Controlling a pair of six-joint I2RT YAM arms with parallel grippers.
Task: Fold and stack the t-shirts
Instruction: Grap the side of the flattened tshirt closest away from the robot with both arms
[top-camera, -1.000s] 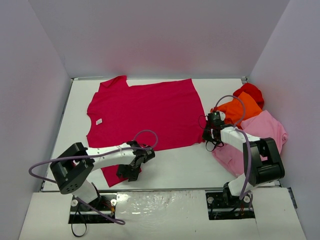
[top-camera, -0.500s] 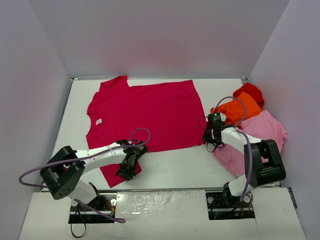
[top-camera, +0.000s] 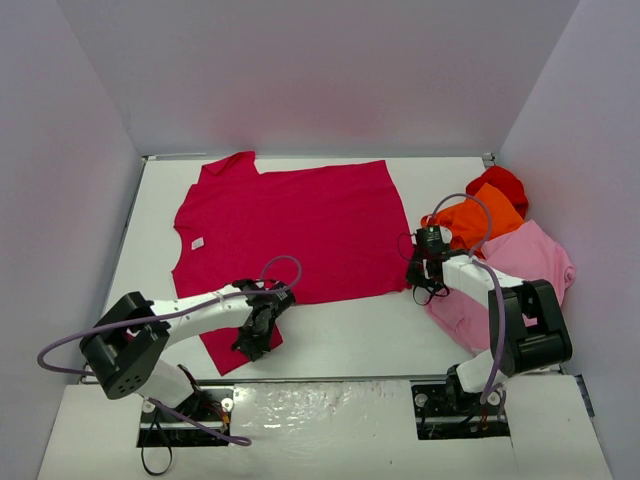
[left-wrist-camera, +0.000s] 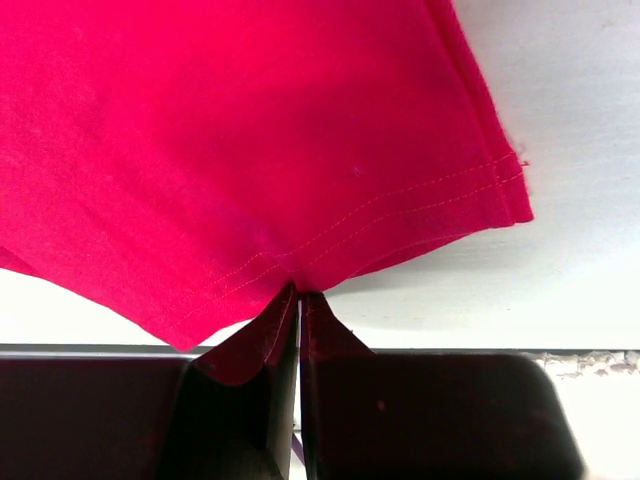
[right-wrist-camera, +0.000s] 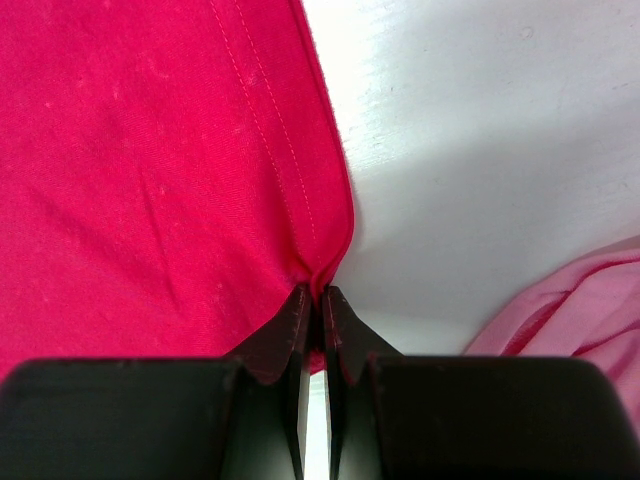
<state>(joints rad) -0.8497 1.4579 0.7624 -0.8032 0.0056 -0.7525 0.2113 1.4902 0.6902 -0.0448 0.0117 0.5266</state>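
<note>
Pinching the crimson t-shirt (top-camera: 290, 225) by its near sleeve hem with the left gripper (left-wrist-camera: 299, 298), jaws fully closed; clamping its right hem edge with the right gripper (right-wrist-camera: 312, 298), likewise closed; spread flat over the white table (top-camera: 345, 335); heaped at right: orange t-shirt (top-camera: 480, 218), light pink t-shirt (top-camera: 532, 262), bright red t-shirt (top-camera: 502, 183)

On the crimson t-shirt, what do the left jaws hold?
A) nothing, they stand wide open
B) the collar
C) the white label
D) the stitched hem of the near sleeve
D: in the left wrist view the left jaws are shut on the stitched sleeve hem of the crimson t-shirt.
</note>
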